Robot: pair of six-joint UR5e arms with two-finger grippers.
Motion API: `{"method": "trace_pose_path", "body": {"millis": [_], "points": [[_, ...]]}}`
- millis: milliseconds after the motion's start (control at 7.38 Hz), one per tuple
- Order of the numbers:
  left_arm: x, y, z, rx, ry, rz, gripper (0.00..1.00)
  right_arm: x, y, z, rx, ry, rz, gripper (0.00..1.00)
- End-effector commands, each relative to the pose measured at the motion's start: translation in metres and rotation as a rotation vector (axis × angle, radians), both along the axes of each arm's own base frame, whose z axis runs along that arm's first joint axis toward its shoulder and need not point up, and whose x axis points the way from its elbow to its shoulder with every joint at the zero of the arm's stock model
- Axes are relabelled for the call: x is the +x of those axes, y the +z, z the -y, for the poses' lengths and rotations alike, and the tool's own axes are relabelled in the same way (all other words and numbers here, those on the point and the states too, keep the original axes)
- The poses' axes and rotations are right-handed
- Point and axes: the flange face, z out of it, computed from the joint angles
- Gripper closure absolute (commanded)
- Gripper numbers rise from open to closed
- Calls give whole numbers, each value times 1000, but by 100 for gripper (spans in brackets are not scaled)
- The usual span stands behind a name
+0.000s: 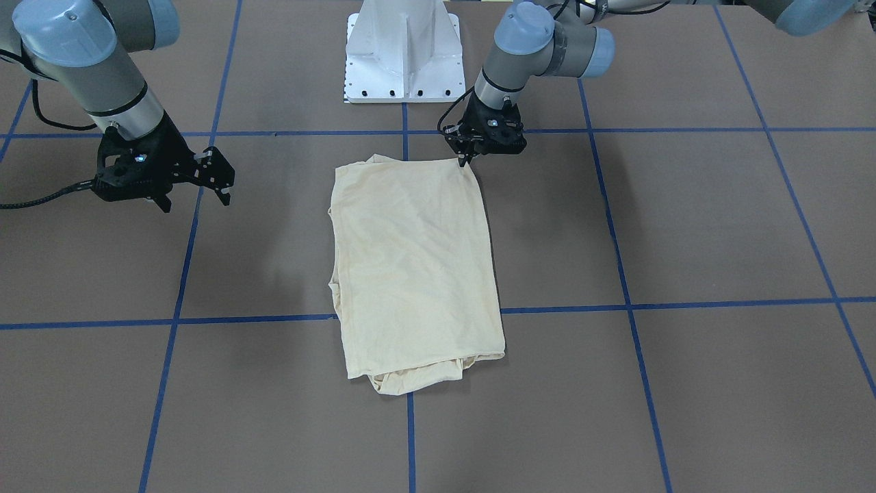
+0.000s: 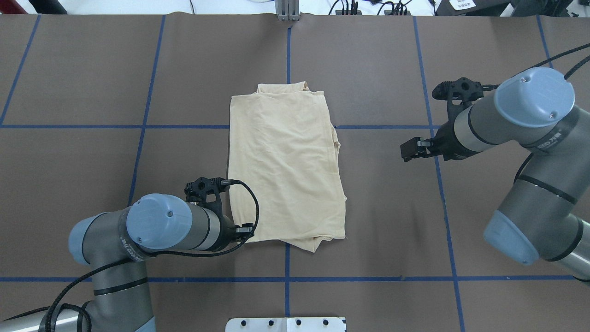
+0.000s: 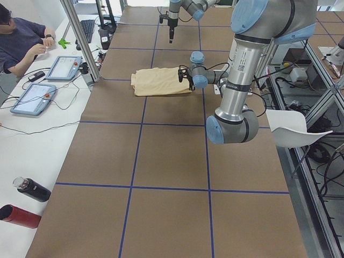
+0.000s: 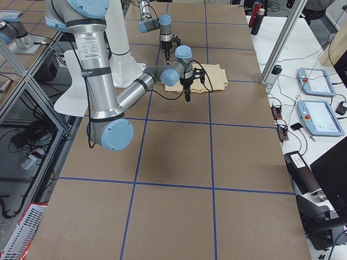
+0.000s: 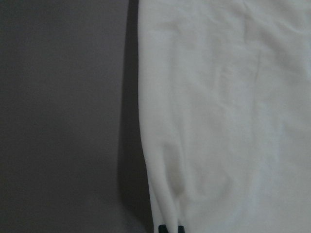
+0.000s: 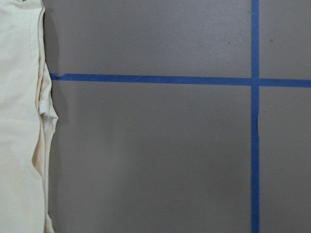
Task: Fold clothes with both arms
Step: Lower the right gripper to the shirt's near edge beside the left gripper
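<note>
T-shirt corner lies pinched between fingers of left gripper; right gripper hangs spread, well apart.

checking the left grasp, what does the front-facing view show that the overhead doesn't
Only front-facing: the left gripper tips meeting the T-shirt corner nearest the robot; whether it pinches is unclear. Only overhead: cables beyond the far edge of the table; the left arm hides only part of that gripper. Both: the folded T-shirt, with the right gripper apart from it.
</note>
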Motion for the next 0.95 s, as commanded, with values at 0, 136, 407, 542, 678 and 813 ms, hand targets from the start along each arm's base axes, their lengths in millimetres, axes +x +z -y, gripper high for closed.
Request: {"method": "trace_pose_path", "body": {"millis": [0,136,407,542,678,813], "points": [[-2,-4,-1,1,0,-6,100,-71,-40,-28,-87,124,40,0],[-2,-4,-1,1,1,-6,100,-95,-48,-47,-147,185,56,3],[-3,-4,-1,0,0,-8,100,-144,-68,-54,-256,305,84,5],[-3,-4,-1,-2,0,-8,100,-166,-69,-54,-229,333,67,5],[-3,-4,-1,0,0,-8,100,-174,-64,-55,-210,342,53,7],[-3,-4,-1,0,0,-8,100,-179,-61,-61,-203,342,44,15]]}}
